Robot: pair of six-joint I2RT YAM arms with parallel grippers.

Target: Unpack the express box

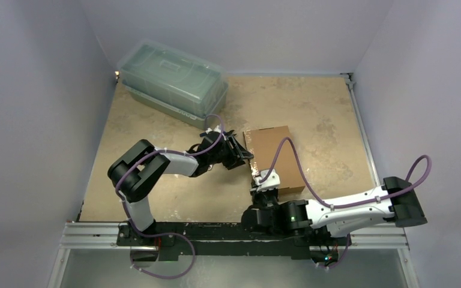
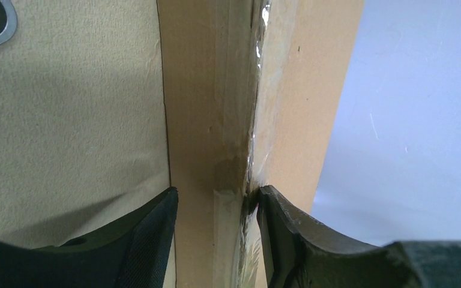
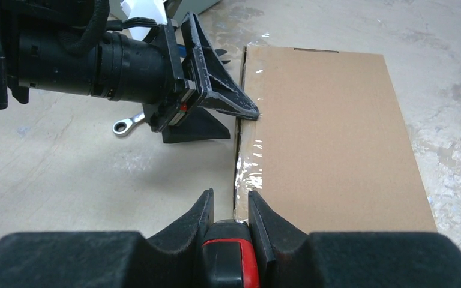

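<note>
The express box (image 1: 276,150) lies flat and closed in the middle of the table. Clear tape runs along its left edge. My left gripper (image 1: 243,155) is at that left edge, jaws apart. In the left wrist view (image 2: 216,198) one finger lies on the box's top edge, the other is down by the table, and the box's side wall (image 2: 198,90) is between them. My right gripper (image 3: 231,201) is shut on a black-and-red cutter (image 3: 231,258) at the near left corner of the box (image 3: 330,138). The cutter's tip is at the taped seam.
A large translucent grey-green lidded container (image 1: 171,84) stands at the back left. A small metal wrench (image 3: 123,125) lies on the table under my left arm, left of the box. Grey walls close in three sides.
</note>
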